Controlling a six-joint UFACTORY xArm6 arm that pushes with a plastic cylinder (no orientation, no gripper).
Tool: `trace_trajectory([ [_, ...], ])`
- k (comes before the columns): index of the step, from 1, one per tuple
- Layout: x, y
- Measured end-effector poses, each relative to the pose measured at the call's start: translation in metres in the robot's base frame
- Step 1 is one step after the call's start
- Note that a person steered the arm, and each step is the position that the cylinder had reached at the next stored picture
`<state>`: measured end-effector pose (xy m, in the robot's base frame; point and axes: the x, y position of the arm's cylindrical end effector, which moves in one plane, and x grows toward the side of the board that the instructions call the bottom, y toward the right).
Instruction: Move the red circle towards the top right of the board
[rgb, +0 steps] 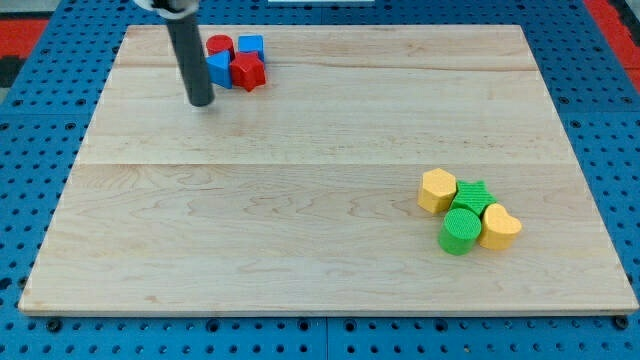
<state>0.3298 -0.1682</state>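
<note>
The red circle (219, 46) sits near the view's top left of the wooden board (320, 200). It is packed with a blue cube (251, 46), a blue triangle-like block (218, 70) and a red star (248, 72). My tip (201, 101) rests on the board just below and left of this cluster, close to the blue triangle-like block; I cannot tell if it touches it. The rod rises to the view's top edge.
A second cluster lies at the view's lower right: a yellow hexagon (436, 190), a green star (473, 196), a green circle (460, 231) and a yellow heart (499, 227). A blue pegboard (30, 150) surrounds the board.
</note>
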Motion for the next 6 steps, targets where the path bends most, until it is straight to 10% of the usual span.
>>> trace_trajectory([
  [4,-0.046,-0.041],
  [6,-0.061,0.046],
])
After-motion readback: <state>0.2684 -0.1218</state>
